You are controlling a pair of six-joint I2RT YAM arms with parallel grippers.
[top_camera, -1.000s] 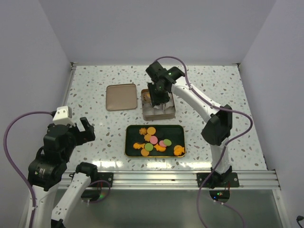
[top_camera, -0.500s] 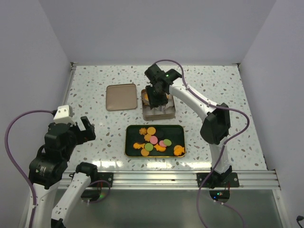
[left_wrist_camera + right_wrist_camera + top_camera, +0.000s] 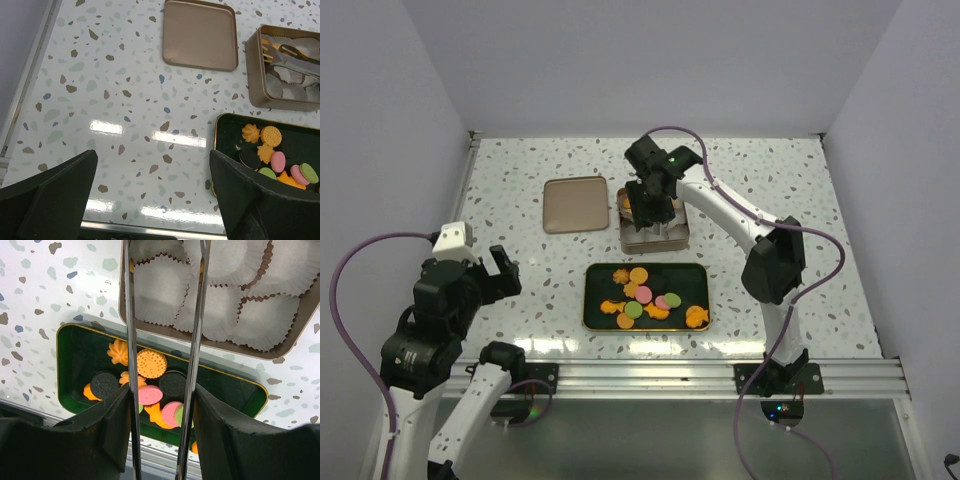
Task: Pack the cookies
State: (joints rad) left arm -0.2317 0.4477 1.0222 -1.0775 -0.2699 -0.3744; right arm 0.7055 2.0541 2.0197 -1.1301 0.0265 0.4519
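Orange, pink and green cookies (image 3: 642, 297), with two dark rounds (image 3: 104, 384) among them: lying loose in a heap on a dark tray (image 3: 692, 283) with a gold rim. The tray sits on the speckled counter (image 3: 520, 170) just on the base side of the right end effector (image 3: 650, 205), and off to the right of the left end effector (image 3: 503, 272), well apart from it.

Right end effector: two long thin metal fingers (image 3: 129, 340), spread apart, running side by side with nothing seen between them along the stretch in view. It hangs over a gold tin (image 3: 655, 243).

Gold tin: rectangular and open, directly beneath the right end effector and lined with white pleated paper cups (image 3: 155, 290). The front cups that show are empty. A small orange piece (image 3: 266, 47) shows at the tin's left end, close by the finger ends; whether it touches them cannot be told.

Gold lid (image 3: 575, 204): flat on the counter, to the left of the right end effector, beside the tin but not touching it.

Left end effector: dark fingers (image 3: 55, 195) spread wide, holding nothing, raised above bare counter near its own base.
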